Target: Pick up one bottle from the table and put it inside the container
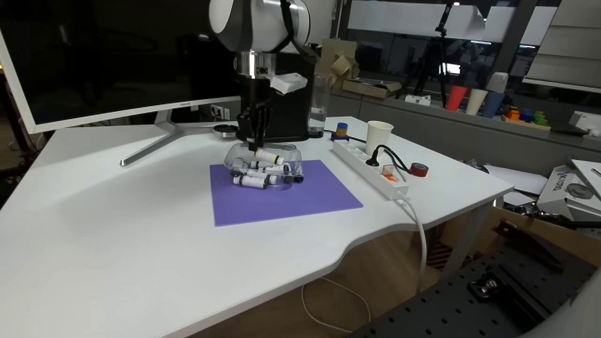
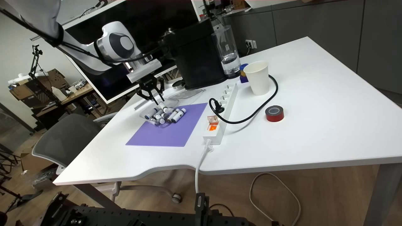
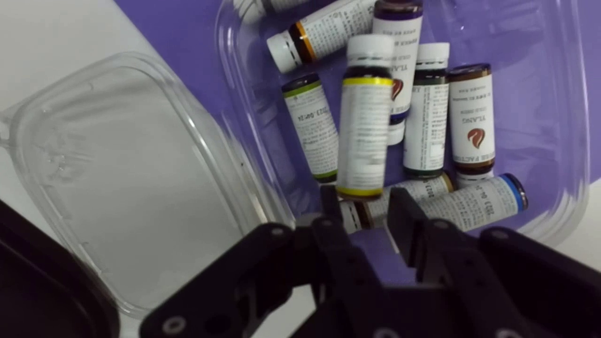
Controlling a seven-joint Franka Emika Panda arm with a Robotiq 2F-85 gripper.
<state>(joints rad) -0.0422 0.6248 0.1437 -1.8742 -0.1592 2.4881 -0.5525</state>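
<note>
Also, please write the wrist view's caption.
Jaws at the base of one yellow-banded bottle, over a clear tray of bottles.

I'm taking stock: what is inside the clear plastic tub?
Inside the clear tub, labelled bottles lie on their sides. In the wrist view, the yellow-banded bottle above them hides parts of some; whatever lies beneath the bottles is covered.

Your yellow-banded bottle (image 3: 364, 134) tilts cap-down above other bottles (image 3: 472, 112); the black bin (image 2: 199, 56) stands far on the worktop (image 2: 320, 125).
</note>
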